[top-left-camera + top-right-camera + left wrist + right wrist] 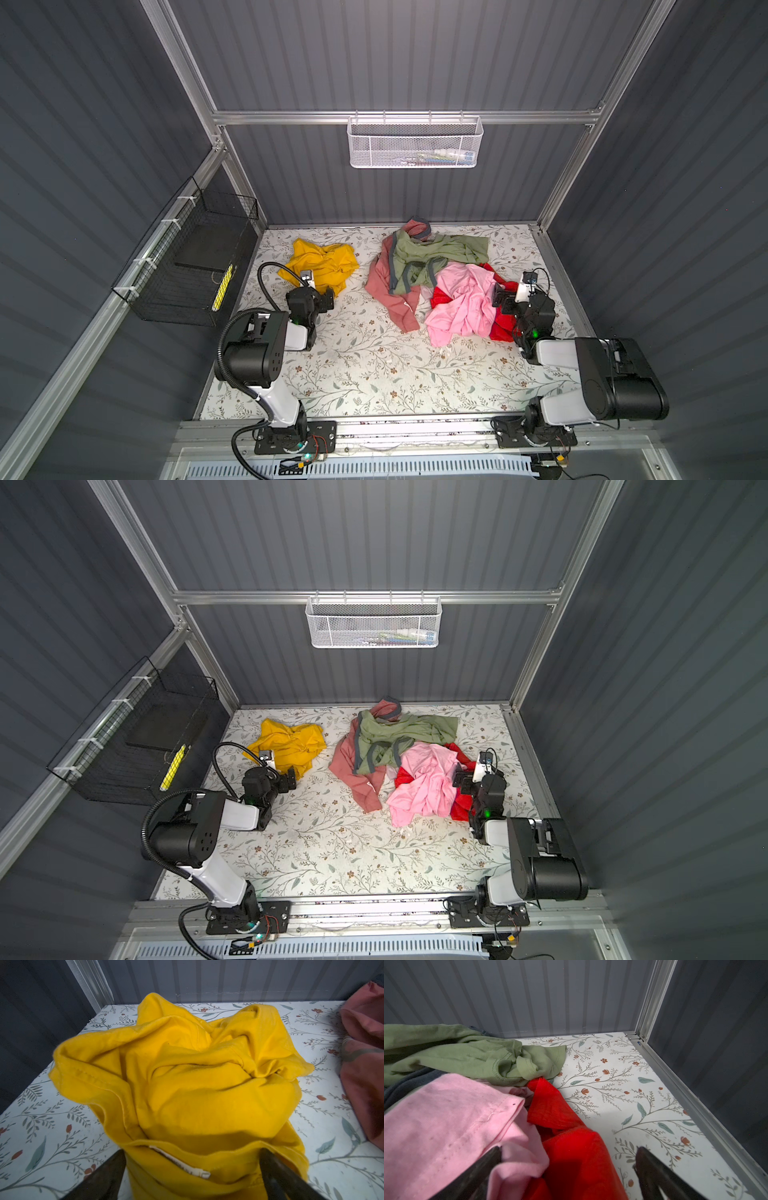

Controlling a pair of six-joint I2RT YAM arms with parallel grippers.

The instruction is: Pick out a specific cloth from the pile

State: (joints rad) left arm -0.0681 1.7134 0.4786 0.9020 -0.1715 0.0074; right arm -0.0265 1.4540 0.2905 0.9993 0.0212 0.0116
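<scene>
The mustard-yellow cloth [320, 262] [291, 742] [197, 1084] lies crumpled on its own at the back left, apart from the pile [432, 266] [399, 746]. My left gripper [329, 298] [291, 780] [193, 1153] is open at the cloth's near edge, with a fold and its white label between the wide jaws. The pile holds a salmon-pink shirt [386, 286], an olive green garment [467, 1057], a light pink one [446, 1122] and a bright red one [571, 1157]. At the pile's right side my right gripper [501, 300] [461, 781] [569, 1149] hangs open over the pink and red fabric.
The floral table [374, 374] is walled in by grey panels. A black wire basket [195, 266] hangs on the left wall and a white mesh basket [415, 143] on the back rail. A metal frame rail [695, 1105] runs along the table's right edge.
</scene>
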